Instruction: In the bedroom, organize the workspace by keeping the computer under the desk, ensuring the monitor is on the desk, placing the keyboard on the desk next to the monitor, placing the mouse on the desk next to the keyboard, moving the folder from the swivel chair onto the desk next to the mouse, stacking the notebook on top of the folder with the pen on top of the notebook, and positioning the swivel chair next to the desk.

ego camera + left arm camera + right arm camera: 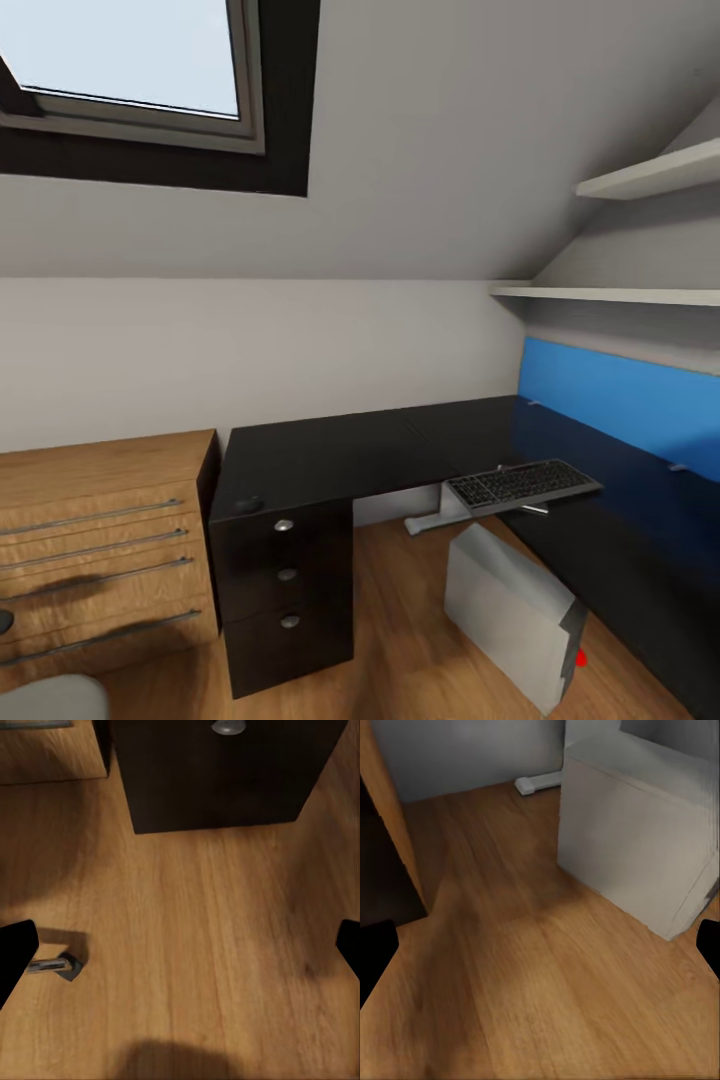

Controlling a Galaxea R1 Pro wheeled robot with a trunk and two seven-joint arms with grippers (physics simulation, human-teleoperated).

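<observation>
While the robot faces the corner, the black L-shaped desk carries two of the task's things.
Boxy light grey computer tower stands on the wooden floor beneath the desk's right wing; slim black keyboard overhangs that wing's inner edge; small black mouse sits at the front left corner. Both grippers spread wide, empty.

Black keyboard overhanging desk edge, grey computer underneath, possibly mouse at corner
</observation>
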